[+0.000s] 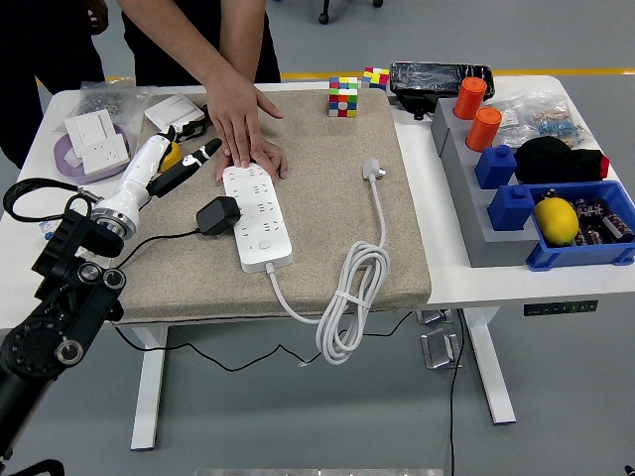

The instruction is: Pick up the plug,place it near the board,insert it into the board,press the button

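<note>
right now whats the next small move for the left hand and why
Probably bring the left hand back down to the black plug and regrasp it. The hand is raised, holding nothing, and the plug lies on the mat against the power strip's left edge, not in a socket, while a person's hand steadies the strip.

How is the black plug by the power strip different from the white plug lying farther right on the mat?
The black plug is a blocky adapter touching the white power strip's left edge; the white plug is small, flat and lies apart from it. The black plug's cord is thin and dark; the white plug's is thick, white and coiled. Both rest on the mat, unheld.
</note>
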